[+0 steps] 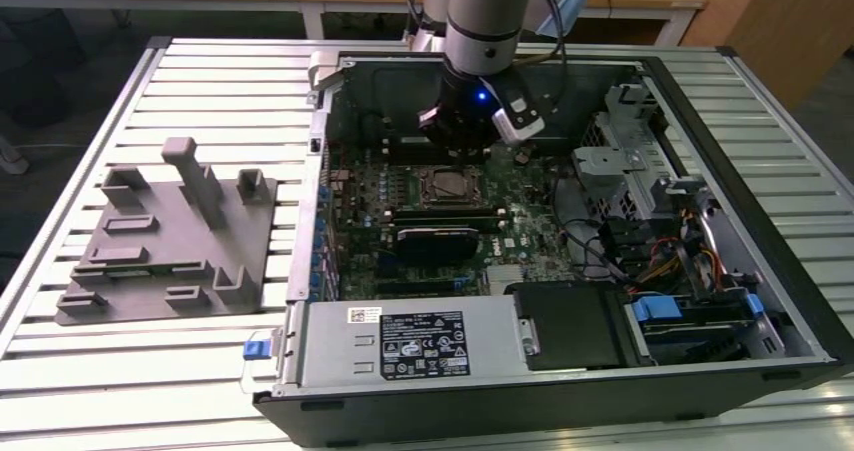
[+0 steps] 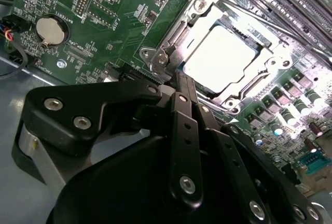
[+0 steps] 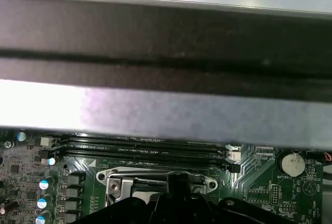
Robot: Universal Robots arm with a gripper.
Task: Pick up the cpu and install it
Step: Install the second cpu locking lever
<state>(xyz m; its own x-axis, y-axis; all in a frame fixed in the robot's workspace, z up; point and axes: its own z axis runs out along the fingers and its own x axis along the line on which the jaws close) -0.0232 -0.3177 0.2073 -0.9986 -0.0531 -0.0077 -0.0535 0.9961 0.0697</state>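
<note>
we see the gripper (image 1: pixel 470 151) low inside the open pc case (image 1: pixel 747 301), hanging just over the socket frame (image 1: pixel 450 185) on the motherboard (image 1: pixel 527 226). in the second wrist view the cpu (image 2: pixel 220 55) lies flat in the socket frame (image 2: pixel 228 63), silvery top up, at abt 1 o'clock from the fingertips (image 2: pixel 182 81). the fingers look pressed together w/ nothing pinched between them, tips right at the frame's near edge by the hinge bracket (image 2: pixel 163 53). so we judge the chip is already seated and the hand is off it.

risks as we judge them: tips sit v close to the bracket and the frame edge, so any sideways drift could snag metal or nudge the chip off square. pushing down here could load the socket and hurt contacts under the chip. coin battery (image 2: pixel 50 30) at abt 10 o'clock and the ram slots (image 3: pixel 145 149) in the first wrist view are near enough to get clipped by the wide black linkage. grey tray (image 1: pixel 167 241) sits well apart, outside the case at 9 o'clock in the exterior view, no worry there.
</note>
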